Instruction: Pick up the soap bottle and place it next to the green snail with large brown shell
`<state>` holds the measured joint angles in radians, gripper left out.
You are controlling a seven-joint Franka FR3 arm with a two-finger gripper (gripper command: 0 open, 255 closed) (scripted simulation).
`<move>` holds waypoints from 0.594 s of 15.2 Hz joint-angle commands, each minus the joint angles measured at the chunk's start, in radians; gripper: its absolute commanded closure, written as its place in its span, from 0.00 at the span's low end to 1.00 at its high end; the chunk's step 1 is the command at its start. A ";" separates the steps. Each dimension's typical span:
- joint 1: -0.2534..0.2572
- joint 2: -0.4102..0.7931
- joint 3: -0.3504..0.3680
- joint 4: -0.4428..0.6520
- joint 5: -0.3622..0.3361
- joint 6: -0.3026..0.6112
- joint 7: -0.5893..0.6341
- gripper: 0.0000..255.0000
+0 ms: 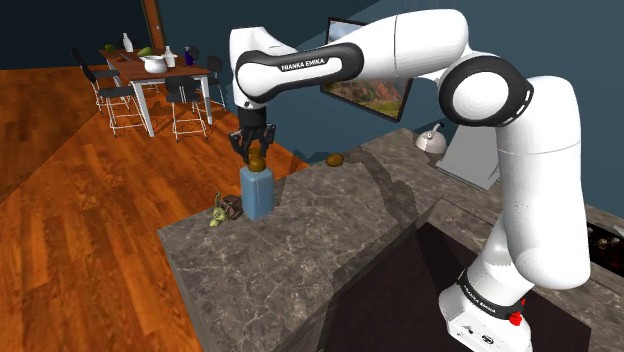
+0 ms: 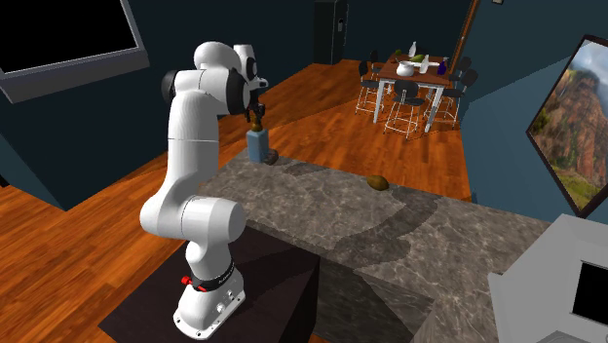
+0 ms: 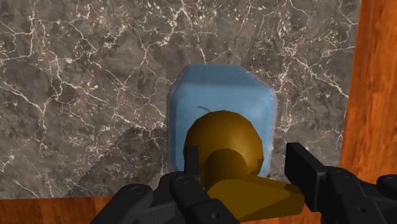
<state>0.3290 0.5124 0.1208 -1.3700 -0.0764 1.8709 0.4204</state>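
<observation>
Dark blue walls (image 1: 200, 30), wooden floor (image 1: 80, 200), distant dining table (image 1: 172, 72).

On the tabletop (image 1: 300, 255) are counted one blue soap bottle (image 1: 257, 190), one green snail (image 1: 226, 209) with a brown shell — and one brown lump (image 1: 335, 159).

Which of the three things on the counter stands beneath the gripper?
The blue soap bottle, its brown pump within the open gripper; the snail sits beside it, the brown lump farther off.

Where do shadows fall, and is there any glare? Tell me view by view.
Shoulder view: a dark shadow crosses the counter, to the picture's right of the soap bottle. Second exterior view: a shadow band lies across the counter's middle. Wrist view: a shadow left of the bottle, no glare on the bottle's brown pump.
</observation>
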 commanded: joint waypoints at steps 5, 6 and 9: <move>-0.001 0.017 -0.002 -0.054 -0.003 0.073 0.003 1.00; -0.001 0.021 -0.002 -0.062 -0.004 0.084 0.004 1.00; -0.001 0.032 -0.003 -0.086 -0.005 0.119 0.005 1.00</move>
<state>0.3278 0.5389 0.1183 -1.4523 -0.0812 1.9794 0.4250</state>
